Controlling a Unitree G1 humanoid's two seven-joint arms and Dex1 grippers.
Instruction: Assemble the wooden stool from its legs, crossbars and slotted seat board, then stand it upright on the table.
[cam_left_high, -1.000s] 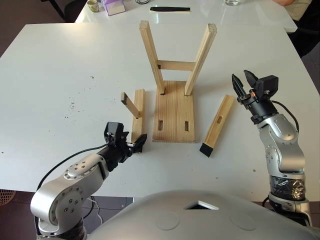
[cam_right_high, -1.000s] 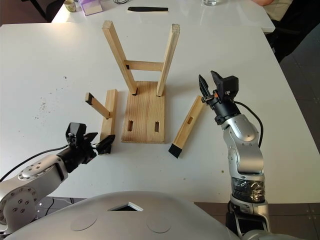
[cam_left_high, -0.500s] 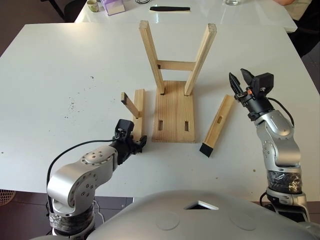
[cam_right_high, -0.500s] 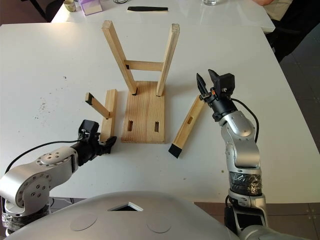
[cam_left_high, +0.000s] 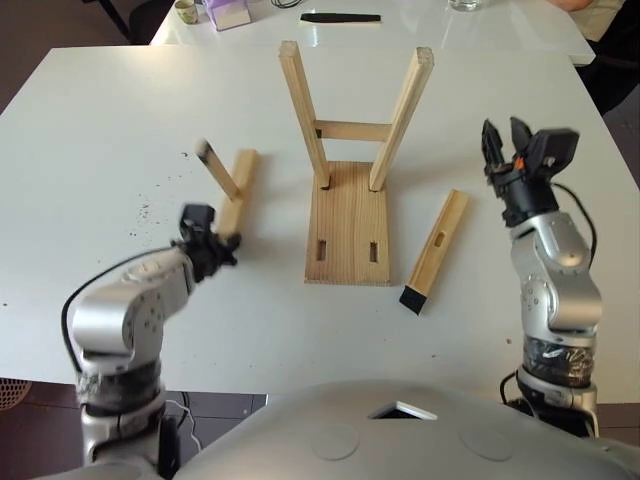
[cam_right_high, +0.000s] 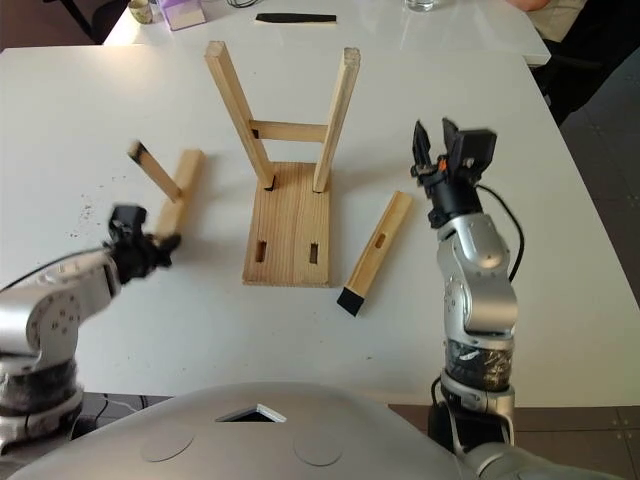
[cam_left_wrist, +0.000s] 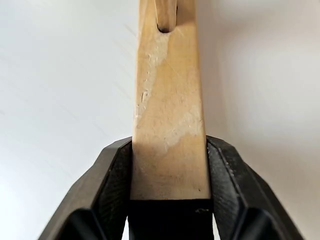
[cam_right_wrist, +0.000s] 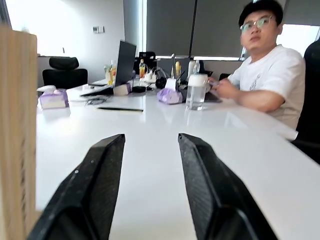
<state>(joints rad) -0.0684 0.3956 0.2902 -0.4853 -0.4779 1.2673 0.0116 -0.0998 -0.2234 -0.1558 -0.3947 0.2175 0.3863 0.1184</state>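
Leg (cam_left_high: 240, 185) dragged left in left jaws | well apart from seat board (cam_left_high: 347, 225)

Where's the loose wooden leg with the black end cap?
The leg lies flat on the white table, to the robot's right of the slotted seat board, between it and the right gripper.

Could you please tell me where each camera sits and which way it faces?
Left eye view: on the head, facing forward and down over the table; shows both arms, left gripper and right gripper.
Right eye view: beside it, same direction, same scene.
Left wrist view: on the left wrist, looking along its fingers down the clamped leg.
Right wrist view: on the right wrist, facing roughly level across the table between its open fingers.
Shared: eye views and left wrist view both show the clamped leg.
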